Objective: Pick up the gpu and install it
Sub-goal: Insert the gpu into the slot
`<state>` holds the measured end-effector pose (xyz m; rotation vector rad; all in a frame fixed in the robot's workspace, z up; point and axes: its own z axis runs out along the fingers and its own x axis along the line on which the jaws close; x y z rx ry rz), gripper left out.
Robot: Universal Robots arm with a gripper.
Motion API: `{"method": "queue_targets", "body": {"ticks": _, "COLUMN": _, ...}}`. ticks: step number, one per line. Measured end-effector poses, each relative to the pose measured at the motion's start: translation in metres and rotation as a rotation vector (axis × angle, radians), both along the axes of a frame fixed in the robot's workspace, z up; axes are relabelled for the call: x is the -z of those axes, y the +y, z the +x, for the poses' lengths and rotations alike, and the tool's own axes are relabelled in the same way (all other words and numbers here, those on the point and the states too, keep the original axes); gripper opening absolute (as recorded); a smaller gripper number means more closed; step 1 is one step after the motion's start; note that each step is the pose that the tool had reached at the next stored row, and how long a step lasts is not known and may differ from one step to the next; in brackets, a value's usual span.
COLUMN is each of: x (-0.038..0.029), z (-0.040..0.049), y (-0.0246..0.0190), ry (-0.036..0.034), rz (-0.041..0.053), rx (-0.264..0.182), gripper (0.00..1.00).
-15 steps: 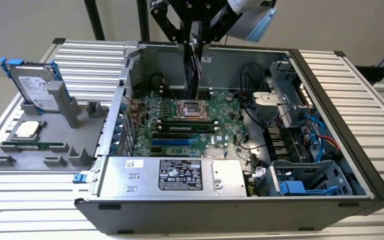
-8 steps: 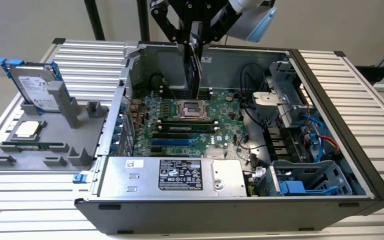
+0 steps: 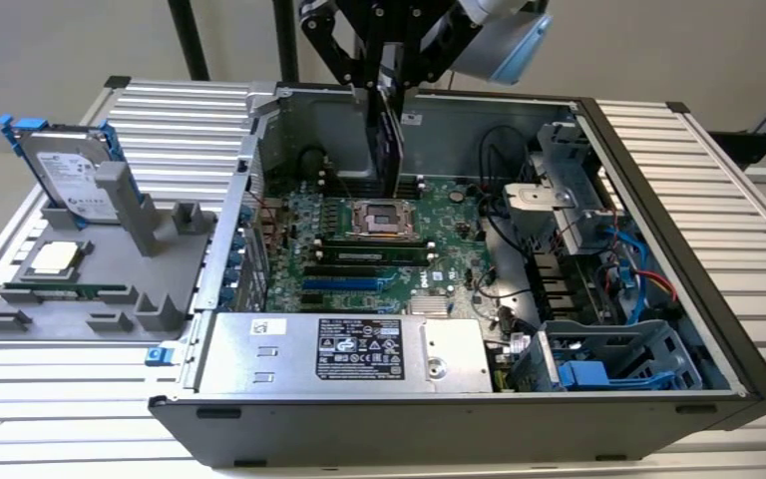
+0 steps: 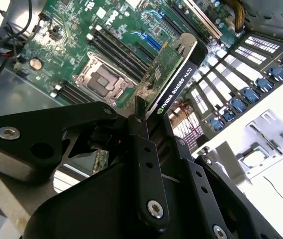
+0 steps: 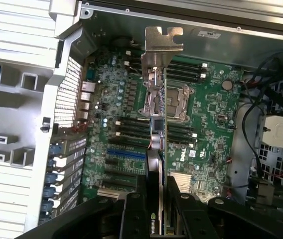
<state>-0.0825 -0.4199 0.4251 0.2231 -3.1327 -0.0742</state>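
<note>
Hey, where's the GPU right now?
In the exterior view, the gpu hangs on edge in the gripper, over the open computer case. It is above the motherboard, near the CPU socket.

gpu (image 4: 172, 75) green board, black cooler (silver bracket); motherboard (image 5: 209, 107) green.

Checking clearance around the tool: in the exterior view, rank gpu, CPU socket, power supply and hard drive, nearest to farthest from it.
1. gpu: clamped in the tool, hanging edge-down.
2. CPU socket: directly below the card.
3. power supply, toward the exterior view's bottom, and hard drive, upright at the exterior view's left: too close to call.
</note>
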Motion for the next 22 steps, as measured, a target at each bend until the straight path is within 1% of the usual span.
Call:
{"method": "queue_targets", "body": {"ticks": 9, "x": 0.0, "z": 0.0, "y": 0.0, "ry": -0.0001, "rz": 0.0001, "rx": -0.031, "gripper": 0.0}}
{"method": "queue_targets", "body": {"ticks": 22, "x": 0.0, "z": 0.0, "y": 0.0, "ry": -0.0001, "rz": 0.0001, "rx": -0.092, "gripper": 0.0}}
